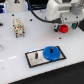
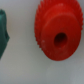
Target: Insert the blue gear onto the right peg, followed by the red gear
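Exterior view: white table (image 1: 15,60) with the plate (image 1: 35,58) near the front, a silver-grey rectangle with a black border. The blue gear (image 1: 52,53) sits on the end of the plate toward the exterior view's right, lying flat. It is bright blue, a round disc with a toothed rim and a darker raised centre. It covers that end of the plate, and the right peg shows as a dark pin through its centre hole. The left peg (image 1: 38,54) stands as a thin dark pin on the bare part of the plate, just beside the blue gear.

The red gear (image 1: 64,28) lies on the table toward the back, at the exterior view's right, well apart from the plate. The arm (image 1: 61,10), white and bulky, hangs over it. The gripper (image 1: 61,24) is right above the red gear; its dark fingers are too small and blurred to judge, so I cannot tell how far they are spread or whether they touch the gear.

Wrist view: the red gear (image 2: 56,31) fills much of the frame. It is bright red, with fine teeth round the rim, a raised round hub and a dark centre hole. A dark green gripper finger shows at the frame edge, apart from the gear. No other fingers show in this view.

A small beige fixture (image 1: 19,26) stands at the back, toward the exterior view's left.
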Available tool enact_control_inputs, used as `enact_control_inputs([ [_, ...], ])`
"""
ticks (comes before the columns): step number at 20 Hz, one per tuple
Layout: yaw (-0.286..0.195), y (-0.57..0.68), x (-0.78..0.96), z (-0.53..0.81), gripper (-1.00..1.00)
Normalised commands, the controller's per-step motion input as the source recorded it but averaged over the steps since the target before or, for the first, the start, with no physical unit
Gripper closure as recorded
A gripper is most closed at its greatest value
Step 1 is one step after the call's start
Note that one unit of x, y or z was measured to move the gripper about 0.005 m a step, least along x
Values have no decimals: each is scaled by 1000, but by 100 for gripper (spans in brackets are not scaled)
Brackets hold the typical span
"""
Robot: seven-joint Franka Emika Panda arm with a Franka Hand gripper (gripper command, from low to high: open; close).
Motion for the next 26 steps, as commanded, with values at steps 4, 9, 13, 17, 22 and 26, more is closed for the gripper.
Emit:
enact_control_inputs([
  [4,0,-422,-320,-228,100],
  [9,0,-326,-267,-141,100],
  [13,0,-145,-249,-39,100],
  [17,0,8,-118,25,100],
  [22,0,-37,31,346,100],
  [26,0,-192,204,602,100],
])
